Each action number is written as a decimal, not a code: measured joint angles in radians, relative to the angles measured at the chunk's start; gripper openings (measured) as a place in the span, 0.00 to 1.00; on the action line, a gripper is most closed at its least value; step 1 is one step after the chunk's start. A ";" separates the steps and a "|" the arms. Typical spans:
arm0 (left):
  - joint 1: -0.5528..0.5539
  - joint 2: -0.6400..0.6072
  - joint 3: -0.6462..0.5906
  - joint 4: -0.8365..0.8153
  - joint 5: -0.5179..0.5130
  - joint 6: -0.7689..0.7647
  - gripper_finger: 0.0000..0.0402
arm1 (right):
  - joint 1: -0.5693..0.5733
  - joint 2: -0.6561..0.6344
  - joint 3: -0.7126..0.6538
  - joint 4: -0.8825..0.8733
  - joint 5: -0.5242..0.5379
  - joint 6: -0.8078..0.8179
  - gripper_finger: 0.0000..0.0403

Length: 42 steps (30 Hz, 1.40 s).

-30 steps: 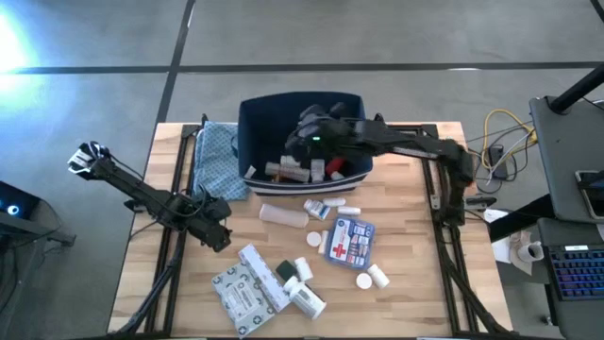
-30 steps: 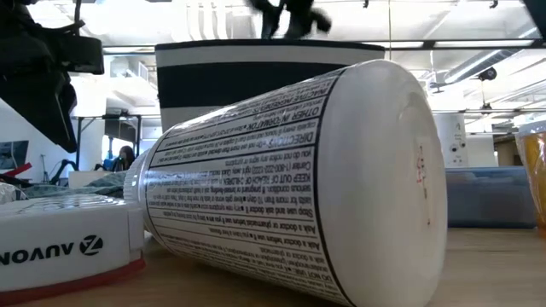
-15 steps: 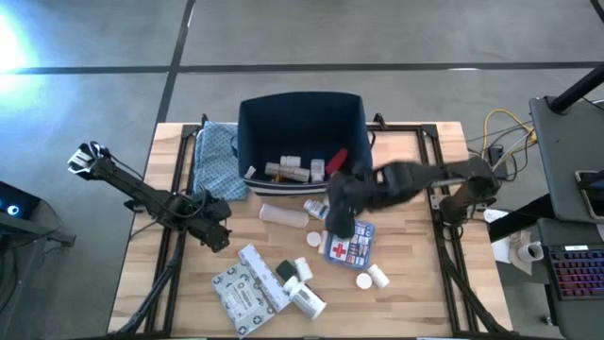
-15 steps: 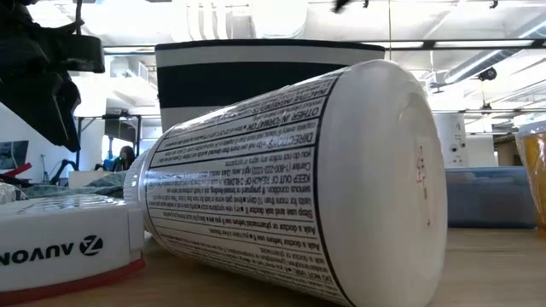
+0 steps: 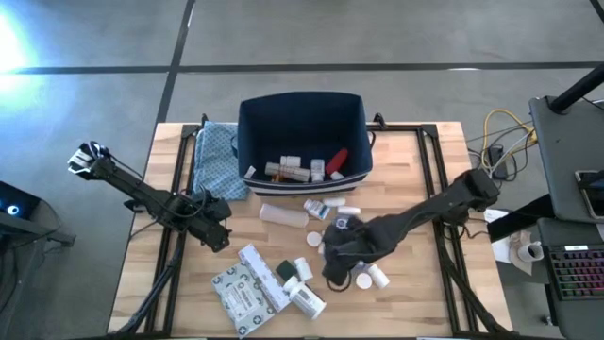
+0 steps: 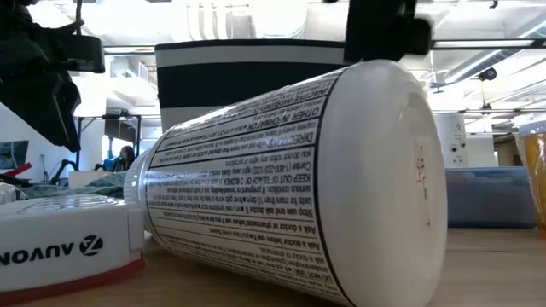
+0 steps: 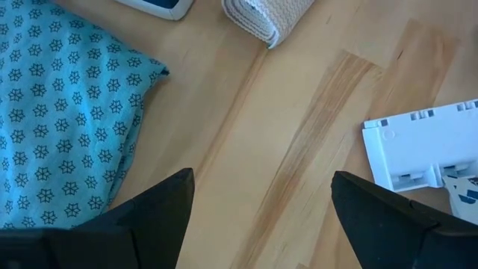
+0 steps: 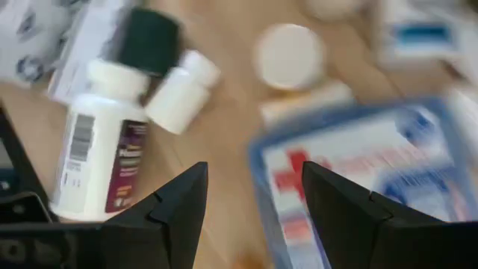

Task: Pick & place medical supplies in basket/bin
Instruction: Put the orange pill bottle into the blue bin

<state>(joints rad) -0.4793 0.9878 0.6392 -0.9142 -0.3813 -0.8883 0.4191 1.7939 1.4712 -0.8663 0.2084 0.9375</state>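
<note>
My right gripper hovers open above the blue-white first-aid box in the middle of the table, touching nothing; in the high view the gripper covers that box. A white pill bottle, a smaller white bottle and a white cap lie on the wood beside the box. The navy bin stands at the far middle, with several bottles and a red bottle on its floor. My left gripper waits open over bare wood at the left.
A blue patterned cloth lies left of the bin. Grey-white packets and bottles lie near the front edge. A clear tube and a small bottle lie just in front of the bin. A big white bottle fills the low view.
My right gripper has swung from above the bin toward the table's near edge and come down, tipping to point more steeply downward. It now stands over the first-aid box. Its fingers stay apart, with nothing seen between them.
</note>
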 joint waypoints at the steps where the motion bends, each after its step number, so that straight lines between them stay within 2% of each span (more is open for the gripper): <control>1: 0.000 0.000 0.000 0.000 0.000 0.000 0.73 | -0.004 0.004 -0.028 0.051 0.001 -0.050 0.52; 3: 0.000 0.000 0.000 0.000 0.000 0.000 0.73 | -0.016 0.019 -0.069 0.109 0.018 -0.116 0.52; 9: 0.000 0.000 0.000 0.005 0.000 0.000 0.73 | -0.077 0.052 -0.123 0.138 0.114 -0.131 0.52; 13: 0.000 0.000 -0.003 0.007 0.000 0.000 0.73 | -0.112 0.068 -0.141 0.232 0.078 -0.181 0.54; 24: 0.000 0.000 -0.018 0.007 0.000 -0.003 0.73 | -0.130 0.076 -0.153 0.312 0.069 -0.243 0.77; 30: 0.000 0.000 -0.034 0.007 0.000 -0.003 0.73 | -0.132 0.112 -0.164 0.403 0.070 -0.243 0.84; 36: 0.000 0.000 -0.040 0.009 0.000 -0.004 0.73 | -0.134 0.208 -0.117 0.404 0.071 -0.234 0.84; 42: 0.000 0.000 -0.039 0.014 0.009 -0.005 0.73 | -0.138 0.237 -0.061 0.372 0.064 -0.202 0.78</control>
<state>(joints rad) -0.4793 0.9874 0.6003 -0.9005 -0.3723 -0.8929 0.2813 2.0304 1.4097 -0.4944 0.2722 0.7360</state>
